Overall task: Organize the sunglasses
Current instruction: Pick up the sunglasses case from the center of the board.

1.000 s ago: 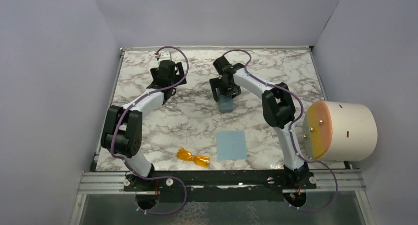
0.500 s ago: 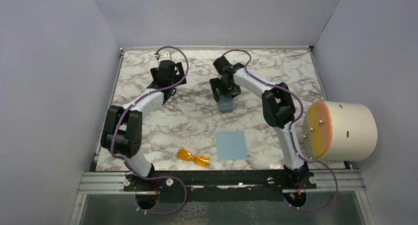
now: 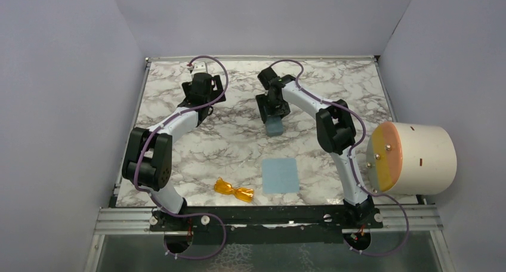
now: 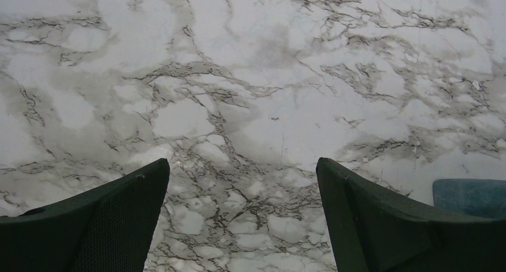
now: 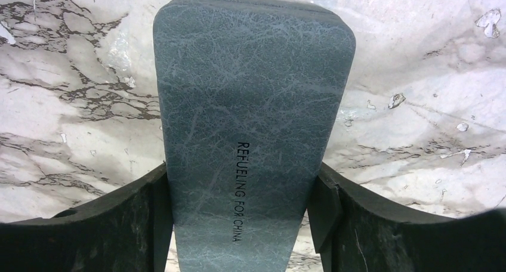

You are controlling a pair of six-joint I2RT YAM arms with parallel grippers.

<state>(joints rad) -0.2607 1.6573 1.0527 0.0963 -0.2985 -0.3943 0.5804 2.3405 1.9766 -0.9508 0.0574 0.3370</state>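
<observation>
One pair, the sunglasses point(image 3: 234, 190): folded, amber-orange, lying flat on the desk point(image 3: 227, 142). They are well apart from both my end effectors, back toward my bases from the right one and a little to its left. Nothing touches them.
Cloth point(image 3: 280, 175): a light blue square, flat, near the sunglasses on their right. It sits between my right end effector and my bases, apart from both.
Case point(image 5: 250, 105): blue-grey and oblong, directly under my right end effector and running lengthwise away from it. The lettered outer face is up, and the lid looks closed to me.
Right end effector point(image 5: 241, 182): down over the near end of the case, one finger against each long side. My wrist view shows no gap on either side, so I judge it clamped on the case.
Left end effector point(image 4: 241, 188): fingers wide apart with only bare marble between them, holding nothing. It hangs higher than my right one, off to its left, far from the sunglasses.
Done so far: nothing, as far as I can see. The sunglasses are outside the case and the cloth lies loose.
Left to do: in my judgement, secure and open the case, lay the sunglasses inside, deal with the cloth, then close the lid.
</observation>
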